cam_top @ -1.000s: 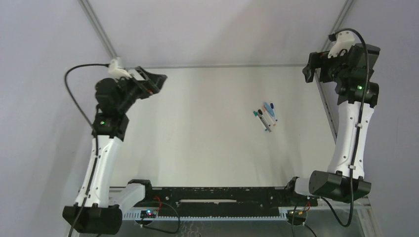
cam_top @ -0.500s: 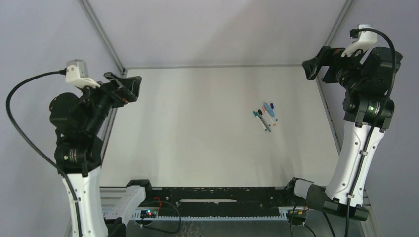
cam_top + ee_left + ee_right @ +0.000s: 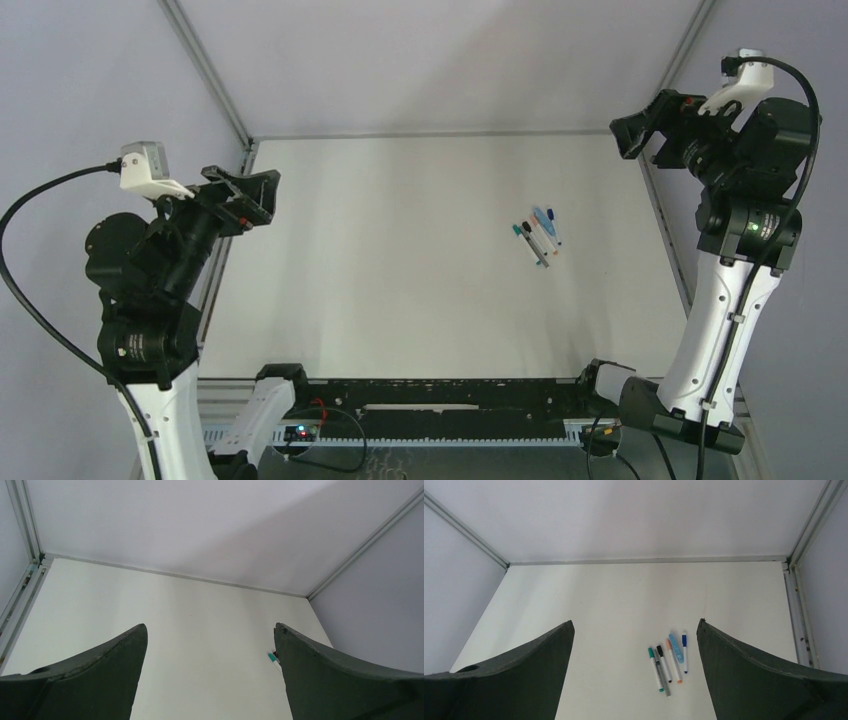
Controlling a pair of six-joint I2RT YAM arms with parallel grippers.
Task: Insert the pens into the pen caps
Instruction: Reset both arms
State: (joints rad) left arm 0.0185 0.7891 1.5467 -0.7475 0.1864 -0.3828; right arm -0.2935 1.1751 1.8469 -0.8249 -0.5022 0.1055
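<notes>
Several thin pens [image 3: 537,237] lie side by side in a small cluster right of the table's middle. In the right wrist view the pens [image 3: 667,662] show white barrels, a grey one [image 3: 664,678] and a thicker light-blue one [image 3: 676,648]. Teal [image 3: 650,652], black [image 3: 659,650], salmon [image 3: 668,643] and blue [image 3: 684,639] pen caps sit on the barrels' far ends. My right gripper [image 3: 625,135] [image 3: 635,622] hangs open, high above the table's far right corner. Over the left edge my left gripper [image 3: 262,195] [image 3: 210,626] is open and empty; one teal cap [image 3: 271,656] shows beside its right finger.
The white table [image 3: 400,280] is bounded by grey walls and metal frame rails [image 3: 205,70] at the back corners. A black rail with wiring [image 3: 440,410] runs along the near edge between the arm bases.
Both arms have lifted and drawn back from the table. The left gripper swung out toward the left edge; the right one rose a little. The pens have not moved.
</notes>
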